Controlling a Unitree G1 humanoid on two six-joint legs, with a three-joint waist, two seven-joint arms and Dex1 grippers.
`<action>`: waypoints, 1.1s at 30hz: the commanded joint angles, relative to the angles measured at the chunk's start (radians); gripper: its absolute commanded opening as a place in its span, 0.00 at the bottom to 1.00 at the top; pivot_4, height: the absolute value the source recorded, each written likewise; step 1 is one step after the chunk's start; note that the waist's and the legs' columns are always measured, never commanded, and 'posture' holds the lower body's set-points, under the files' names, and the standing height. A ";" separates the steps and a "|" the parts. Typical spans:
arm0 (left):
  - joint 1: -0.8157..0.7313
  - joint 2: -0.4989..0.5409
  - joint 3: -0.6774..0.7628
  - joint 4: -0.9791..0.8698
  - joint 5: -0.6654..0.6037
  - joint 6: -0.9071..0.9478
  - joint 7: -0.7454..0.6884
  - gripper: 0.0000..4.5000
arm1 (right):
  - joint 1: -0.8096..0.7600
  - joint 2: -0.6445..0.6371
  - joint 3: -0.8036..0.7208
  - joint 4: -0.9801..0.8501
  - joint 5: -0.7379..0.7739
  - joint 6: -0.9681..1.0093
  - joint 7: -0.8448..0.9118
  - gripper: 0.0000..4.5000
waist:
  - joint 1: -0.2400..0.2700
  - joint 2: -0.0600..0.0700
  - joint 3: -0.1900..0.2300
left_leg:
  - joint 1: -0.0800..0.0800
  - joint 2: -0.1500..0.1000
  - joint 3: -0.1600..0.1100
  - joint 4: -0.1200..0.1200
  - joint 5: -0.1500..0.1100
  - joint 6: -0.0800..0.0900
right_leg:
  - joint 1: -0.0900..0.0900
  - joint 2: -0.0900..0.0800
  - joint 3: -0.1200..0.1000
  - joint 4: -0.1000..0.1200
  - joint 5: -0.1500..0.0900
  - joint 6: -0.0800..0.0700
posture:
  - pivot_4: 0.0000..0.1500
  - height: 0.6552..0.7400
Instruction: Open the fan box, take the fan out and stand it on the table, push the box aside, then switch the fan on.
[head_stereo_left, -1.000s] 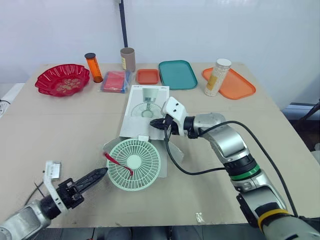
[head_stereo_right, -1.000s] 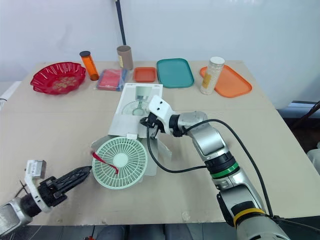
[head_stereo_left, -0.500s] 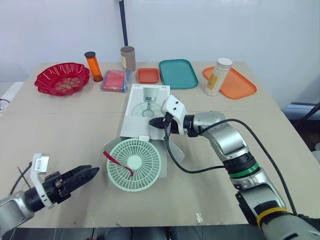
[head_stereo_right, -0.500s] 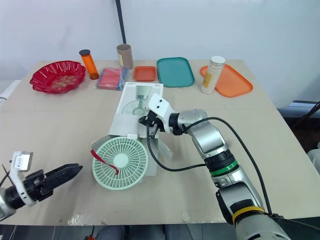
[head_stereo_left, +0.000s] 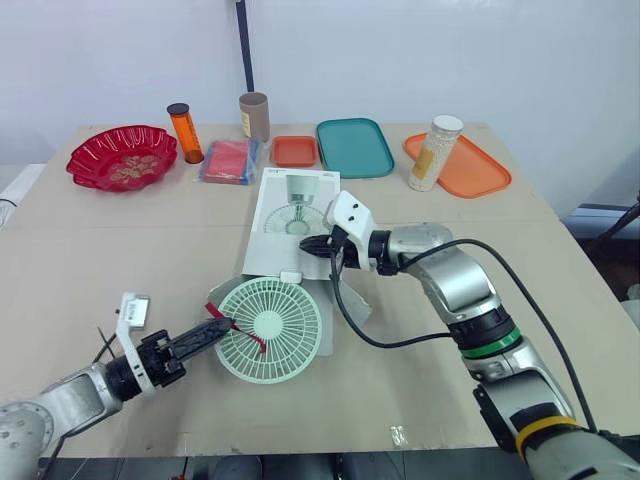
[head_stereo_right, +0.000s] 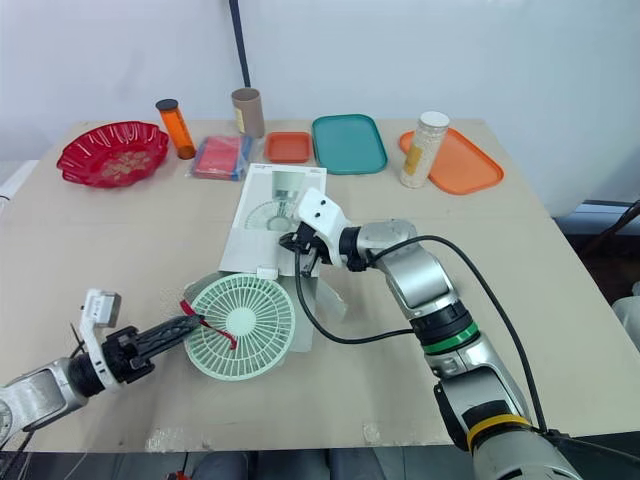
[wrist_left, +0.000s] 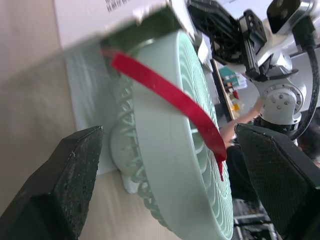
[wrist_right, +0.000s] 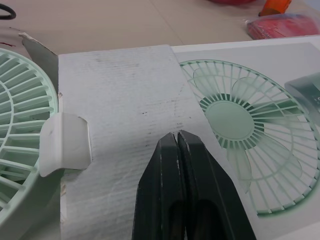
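The pale green fan (head_stereo_left: 270, 328) lies flat with its grille facing up at the near, opened end of the white box (head_stereo_left: 290, 215). Its far edge sits under the box's end flap, and the rest rests on the spread flaps on the table (head_stereo_left: 120, 250). A red strap (head_stereo_left: 232, 325) crosses the left part of the grille. The left gripper (head_stereo_left: 212, 331) reaches in low from the near left. Its 2 fingers (wrist_left: 60, 190) are spread wide with the fan's left rim and the strap between them, gripping nothing. The right gripper (head_stereo_left: 318, 244) is over the near end of the box, just beyond the fan. Its 2 fingers (wrist_right: 170, 200) are pressed together with nothing between them, and their tips are at the box's white top. I cannot tell whether they touch it. A black cable (head_stereo_left: 380, 345) loops from the right arm down beside the fan. Along the far edge of the table, from left to right, stand a red bowl (head_stereo_left: 124, 158), an orange bottle (head_stereo_left: 187, 134), a red packet (head_stereo_left: 231, 161), a cardboard tube (head_stereo_left: 255, 117), a small orange tray (head_stereo_left: 295, 151), a teal tray (head_stereo_left: 354, 148) and a large orange tray (head_stereo_left: 470, 170). A white jar (head_stereo_left: 433, 154) stands at the large orange tray's left edge.
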 joint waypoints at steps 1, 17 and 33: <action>-0.033 -0.020 -0.033 0.016 0.000 0.015 0.020 0.99 | 0.001 -0.006 -0.015 -0.034 -0.004 0.004 -0.010 0.00 | 0.001 0.000 0.000 | 0.000 0.000 0.000 0.000 0.000 0.000 | 0.000 0.000 0.000 0.000 0.000 0.000 | 1.00 1.00; -0.003 -0.061 -0.039 -0.016 -0.214 0.027 0.223 0.45 | 0.002 -0.009 -0.017 -0.035 -0.012 0.000 -0.024 0.00 | 0.000 0.000 0.000 | 0.000 0.000 -0.001 0.001 0.000 0.000 | 0.001 0.000 0.000 0.000 0.000 0.000 | 1.00 1.00; 0.142 -0.031 -0.047 -0.054 -0.225 -0.034 0.256 0.67 | 0.003 -0.007 -0.010 -0.031 -0.013 -0.012 -0.028 0.00 | 0.001 0.000 0.000 | 0.001 0.000 -0.001 0.001 0.000 0.000 | 0.001 0.000 0.000 0.000 0.000 0.000 | 1.00 1.00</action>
